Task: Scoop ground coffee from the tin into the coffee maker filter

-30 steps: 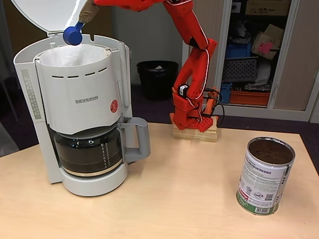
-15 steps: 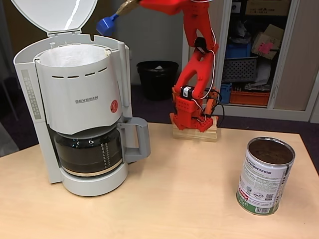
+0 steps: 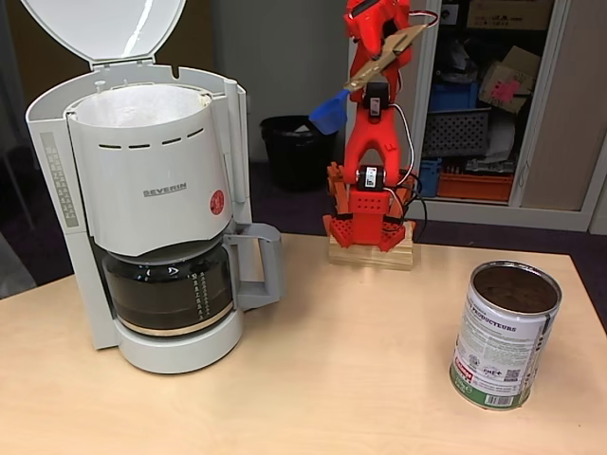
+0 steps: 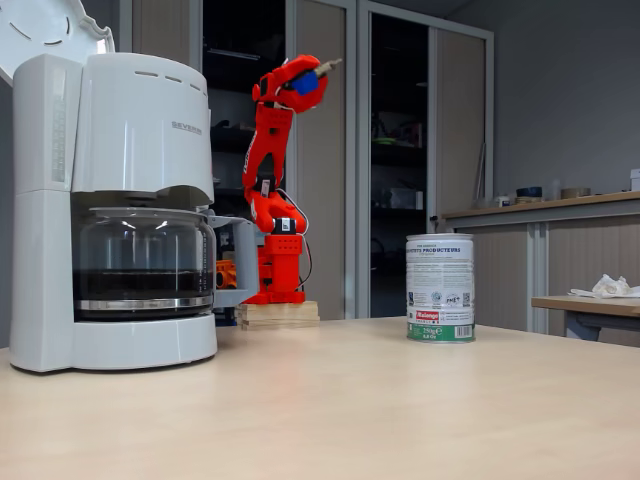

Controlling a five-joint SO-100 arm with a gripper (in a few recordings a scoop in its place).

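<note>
While its lid [image 3: 102, 27] stands tipped open, the coffee maker [image 3: 147, 204] sits at the left of the wooden table [image 3: 313, 379], the white paper filter [image 3: 142, 102] lining its top basket above the glass jug [image 3: 169, 289]. Further right, the red arm [image 3: 372, 161] rises from its wooden block, folded upright. Its gripper [image 3: 384, 43] pinches the tan handle of a blue scoop [image 3: 328, 116], which hangs in the air between coffee maker and arm. At far right stands the open tin [image 3: 503, 334], brown ground coffee [image 3: 515, 289] inside.
</note>
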